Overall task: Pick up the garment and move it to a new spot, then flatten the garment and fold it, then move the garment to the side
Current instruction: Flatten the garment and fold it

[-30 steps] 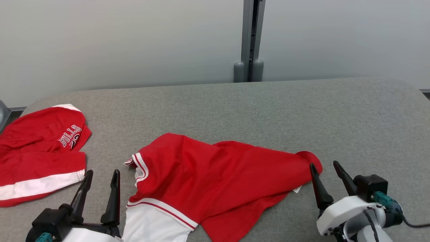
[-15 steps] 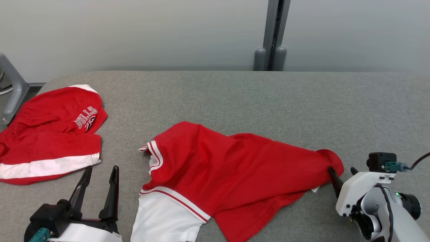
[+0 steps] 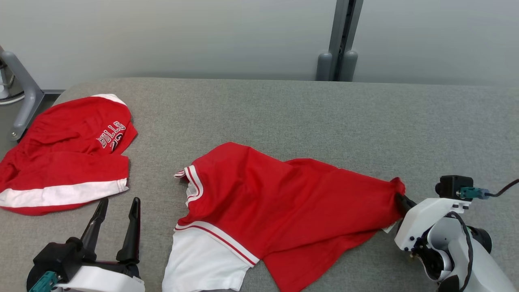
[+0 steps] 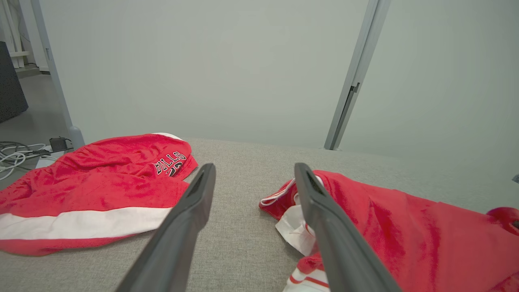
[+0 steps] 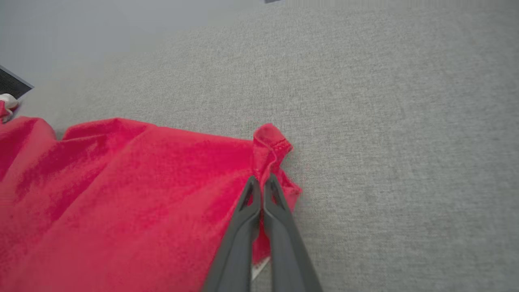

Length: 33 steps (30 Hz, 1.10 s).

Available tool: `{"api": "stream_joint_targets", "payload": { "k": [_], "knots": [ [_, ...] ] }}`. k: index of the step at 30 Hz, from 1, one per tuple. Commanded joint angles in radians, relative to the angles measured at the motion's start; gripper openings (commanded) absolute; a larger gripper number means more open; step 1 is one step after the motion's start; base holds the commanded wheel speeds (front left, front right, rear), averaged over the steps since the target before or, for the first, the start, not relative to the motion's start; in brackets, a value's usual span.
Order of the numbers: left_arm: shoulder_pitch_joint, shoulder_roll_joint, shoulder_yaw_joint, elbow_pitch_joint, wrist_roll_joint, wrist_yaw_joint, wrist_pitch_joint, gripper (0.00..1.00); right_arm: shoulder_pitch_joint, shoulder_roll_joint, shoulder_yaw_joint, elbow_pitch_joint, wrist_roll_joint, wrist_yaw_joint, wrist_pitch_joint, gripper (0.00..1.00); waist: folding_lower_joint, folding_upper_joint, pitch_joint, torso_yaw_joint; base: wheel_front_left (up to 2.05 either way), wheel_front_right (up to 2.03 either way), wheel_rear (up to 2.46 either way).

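The garment (image 3: 284,207) is a red jersey with white trim, lying crumpled across the middle of the grey table (image 3: 284,113). My right gripper (image 3: 399,199) is shut on the garment's right corner, which bunches up at the fingertips. The right wrist view has the two fingers (image 5: 259,202) pressed together on that red corner (image 5: 269,146). My left gripper (image 3: 117,205) stands open at the lower left, with nothing between its fingers. It sits just left of the garment's striped edge (image 4: 284,198), apart from it.
A second red garment with a white band and "BULLS" lettering (image 3: 65,158) lies at the table's left end. A grey post (image 3: 338,40) stands behind the table, and a metal frame leg (image 3: 22,97) at the far left. Cables (image 4: 16,152) lie on the floor.
My right gripper has gone from open to shut, pinching the garment's right corner. The head camera has shifted, so the whole picture has slid. The left gripper stays open.
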Motion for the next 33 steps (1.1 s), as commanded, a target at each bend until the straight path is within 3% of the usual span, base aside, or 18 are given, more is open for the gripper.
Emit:
{"api": "stream_joint_targets", "payload": {
  "k": [1,6,13,19,24,29,33],
  "knots": [
    [-0.008,-0.004,0.002,0.003,0.004,-0.004,-0.004,1.00,0.010,-0.010,0.016,-0.022,0.023,0.000,-0.007,0.00,0.0000,-0.0001,-0.011,-0.008,0.00,0.00,0.00],
    [0.008,-0.012,0.000,0.008,0.006,-0.003,-0.004,1.00,0.053,-0.022,0.076,-0.113,0.094,0.000,0.011,0.00,0.0000,-0.0001,-0.033,-0.027,0.00,0.00,0.00],
    [0.036,-0.025,-0.001,0.008,0.012,0.006,-0.002,1.00,0.163,-0.086,0.124,-0.374,0.190,0.000,0.137,0.00,0.0000,-0.0001,-0.067,-0.082,0.00,0.00,0.00],
    [0.044,-0.036,0.000,0.005,0.013,0.010,-0.002,1.00,0.302,-0.120,0.042,-0.634,0.227,0.000,0.324,0.00,0.0000,-0.0001,-0.073,-0.118,0.00,0.00,0.00],
    [0.044,-0.041,0.000,0.007,0.016,0.002,-0.002,1.00,0.434,-0.070,-0.080,-0.886,0.229,0.000,0.483,0.00,0.0000,-0.0001,-0.065,-0.131,0.00,0.00,0.00],
    [0.031,-0.044,0.000,0.012,0.018,-0.010,-0.002,1.00,0.476,-0.009,-0.119,-0.961,0.225,0.000,0.586,0.00,0.0000,-0.0001,-0.051,-0.120,0.00,0.00,0.00],
    [0.012,-0.046,0.001,0.020,0.017,-0.020,-0.002,1.00,0.407,0.014,-0.134,-0.878,0.191,0.000,0.584,0.00,0.0000,-0.0001,-0.035,-0.099,0.00,0.00,0.00]
  ]
}}
